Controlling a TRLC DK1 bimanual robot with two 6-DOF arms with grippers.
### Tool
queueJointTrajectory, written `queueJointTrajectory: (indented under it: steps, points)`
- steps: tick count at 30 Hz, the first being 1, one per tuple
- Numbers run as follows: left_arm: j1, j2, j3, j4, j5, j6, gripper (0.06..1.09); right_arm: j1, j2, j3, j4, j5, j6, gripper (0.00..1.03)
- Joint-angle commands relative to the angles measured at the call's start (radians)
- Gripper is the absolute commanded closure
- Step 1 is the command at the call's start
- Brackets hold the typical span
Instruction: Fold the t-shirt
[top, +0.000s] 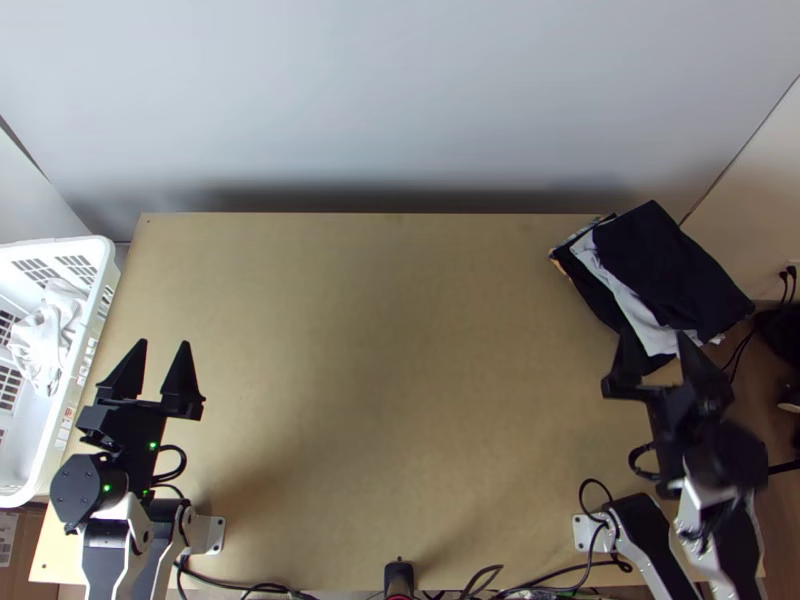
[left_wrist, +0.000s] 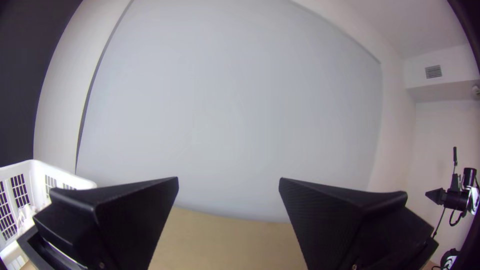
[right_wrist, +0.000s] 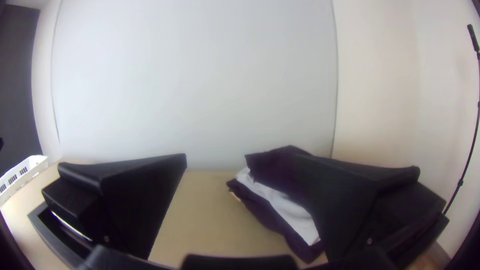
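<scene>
Your left gripper (top: 162, 343) hangs near the table's left side, just beside the basket, its two black fingers spread wide with a gap between them. Your right gripper (top: 654, 332) is at the near edge of the clothes pile (top: 668, 262), also spread; you can see a clear gap between its fingers in the right wrist view. That arm is blurred from above, so the gripper seems to be over the pile's edge, but you can't be sure whether it touches.

The pile sits at the table's far right corner, set askew: a dark folded garment on top, a white layer (top: 637, 312) under it, another dark layer below, and a patterned edge at the far left corner of the stack.

On your left, the white basket (top: 103, 252) stands at the table's edge and holds a white cloth (top: 47, 335), bunched up. You can't tell from its shape whether that is the t-shirt.

For print, you have small stickers (top: 70, 412) on the basket's side and a label (top: 5, 538) on the cardboard (top: 27, 542) below the basket; their writing is too small to make out. The table (top: 380, 400) is light wood.
</scene>
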Motion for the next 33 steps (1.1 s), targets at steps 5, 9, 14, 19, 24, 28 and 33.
queueJointTrajectory:
  steps: [5, 9, 14, 19, 24, 28, 33]
  points:
    - [0.023, -0.066, -0.142, 0.016, -0.015, -0.012, 0.11, -0.043, -0.292, -0.332, 0.312, 0.023, -0.102, 0.05]
    - [0.012, -0.064, -0.146, -0.114, -0.015, -0.012, 0.11, -0.037, -0.292, -0.389, 0.315, 0.022, -0.07, 0.05]
    - [0.013, -0.066, -0.146, -0.28, -0.015, 0.014, 0.11, -0.028, -0.292, -0.392, 0.165, 0.022, 0.053, 0.05]
    - [0.012, -0.064, -0.146, -0.294, -0.019, 0.037, 0.11, -0.035, -0.292, -0.393, -0.059, 0.023, 0.2, 0.05]
    - [0.006, -0.061, -0.147, -0.298, -0.019, 0.035, 0.11, -0.04, -0.29, -0.395, -0.073, 0.023, 0.237, 0.05]
    - [0.007, -0.063, -0.147, -0.3, -0.025, 0.035, 0.11, -0.04, -0.29, -0.395, -0.073, 0.023, 0.237, 0.05]
    - [0.007, -0.063, -0.147, -0.3, -0.027, 0.035, 0.11, -0.04, -0.29, -0.395, -0.073, 0.023, 0.237, 0.05]
